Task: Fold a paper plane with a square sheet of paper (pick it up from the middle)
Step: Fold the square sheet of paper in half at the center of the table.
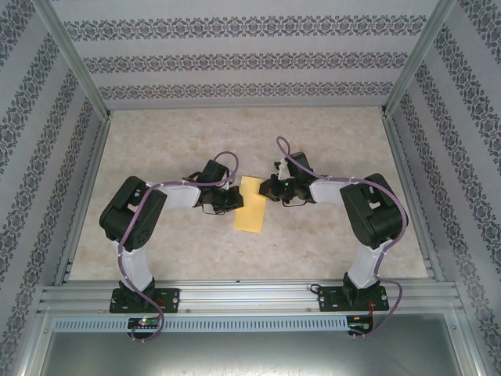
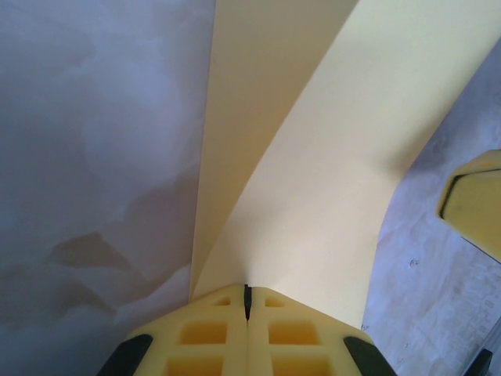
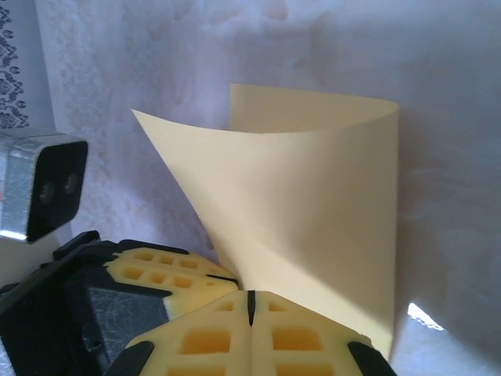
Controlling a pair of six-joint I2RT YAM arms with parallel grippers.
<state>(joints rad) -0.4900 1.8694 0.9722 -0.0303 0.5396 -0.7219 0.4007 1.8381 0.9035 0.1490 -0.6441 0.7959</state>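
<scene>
Pinching the square sheet of paper (image 1: 250, 205) from both sides at the middle of the table (image 1: 164, 149): left gripper (image 2: 246, 293) and right gripper (image 3: 250, 299) are each closed on an edge. The sheet is bowed over itself, not creased yet. Probably held this way to line the edges up for the centre fold.

Closes in on three sides with white walls (image 1: 250, 59) banded in dark floral print, joins them at slanting aluminium posts (image 1: 74, 59), spreads a pale beige marbled tabletop (image 1: 329, 149) under soft even light, and ends at the near edge in a grey aluminium rail (image 1: 250, 296) with a slotted strip below.
</scene>
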